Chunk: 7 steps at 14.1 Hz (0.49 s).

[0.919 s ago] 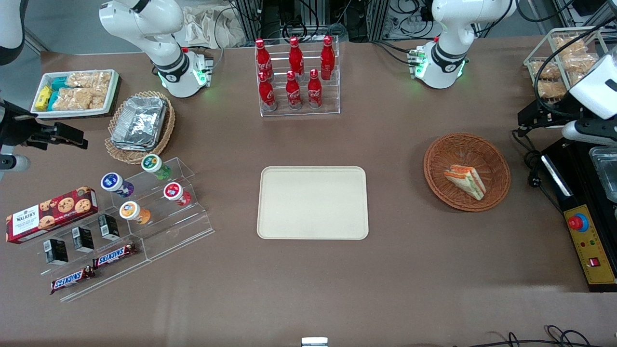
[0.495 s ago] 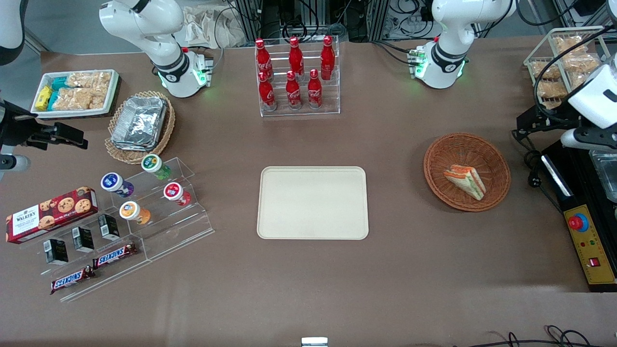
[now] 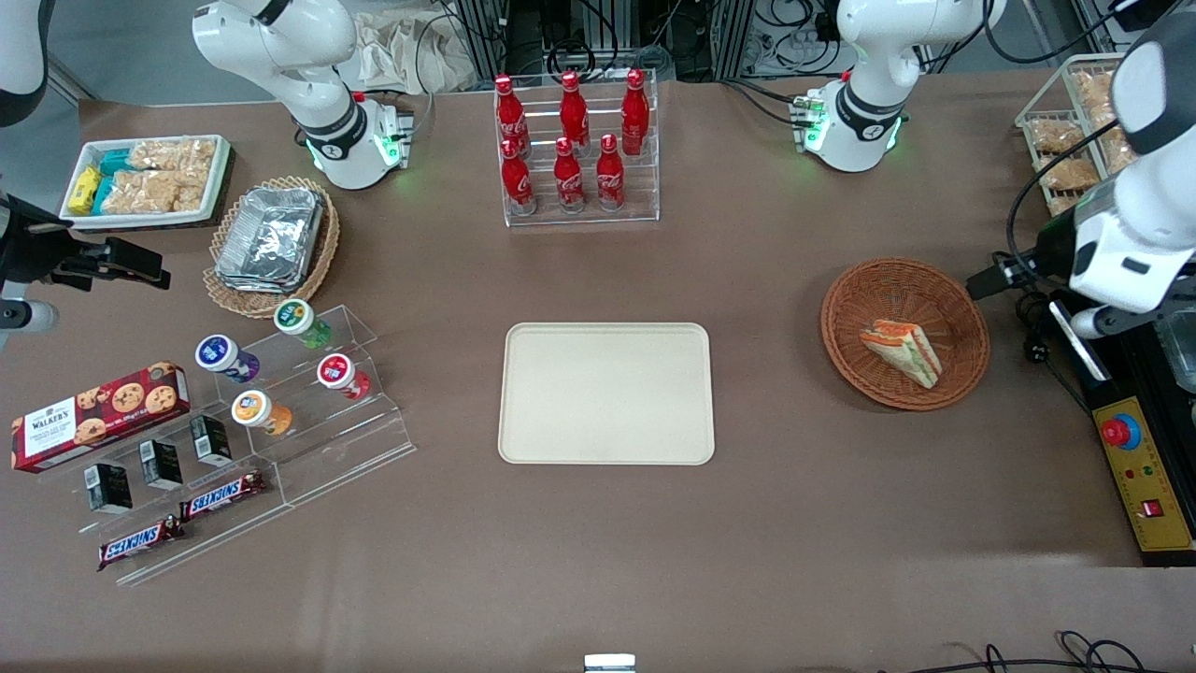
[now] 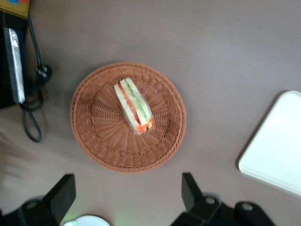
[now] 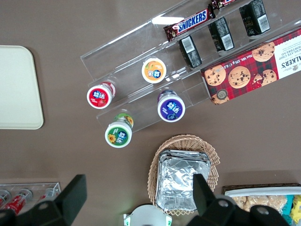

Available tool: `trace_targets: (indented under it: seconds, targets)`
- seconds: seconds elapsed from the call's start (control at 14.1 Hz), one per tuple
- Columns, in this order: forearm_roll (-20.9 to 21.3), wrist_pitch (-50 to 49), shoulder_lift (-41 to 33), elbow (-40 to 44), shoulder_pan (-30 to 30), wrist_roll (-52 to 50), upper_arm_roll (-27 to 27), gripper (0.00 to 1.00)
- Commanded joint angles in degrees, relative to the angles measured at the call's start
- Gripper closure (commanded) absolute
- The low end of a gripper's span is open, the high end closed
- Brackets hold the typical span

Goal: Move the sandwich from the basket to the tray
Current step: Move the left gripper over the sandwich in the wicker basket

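The sandwich [image 3: 902, 350] [image 4: 134, 106], a pale wedge with red and green filling, lies in the round reddish-brown wicker basket [image 3: 841, 318] [image 4: 94, 136]. The cream tray [image 3: 607, 393] [image 4: 277, 146] sits flat mid-table with nothing on it, beside the basket toward the parked arm's end. My left gripper [image 3: 1117, 271] [image 4: 127, 179] hangs high over the table just off the basket's rim, toward the working arm's end. Its fingers [image 4: 63, 197] are spread wide and open, with only bare table between them.
A black box with a red stop button [image 3: 1135, 467] and a looped black cable [image 4: 30, 117] lie beside the basket at the working arm's end. A wire rack of snack packets [image 3: 1065, 140] and a cola bottle rack [image 3: 575, 150] stand farther from the front camera.
My left arm has swung in from the table's end toward the basket, and its wrist has turned. The sandwich, basket and tray have not moved.
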Motion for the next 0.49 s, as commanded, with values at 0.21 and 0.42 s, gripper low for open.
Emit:
trace_targets:
  seconds: [0.21,0.42]
  targets:
    - [1.11,22.06,-2.53,-20.24,0.15,-17.62,0.09,0.0]
    - [2.61,26.7,3.09,-20.77,0.15,-25.08,0.09,0.0]
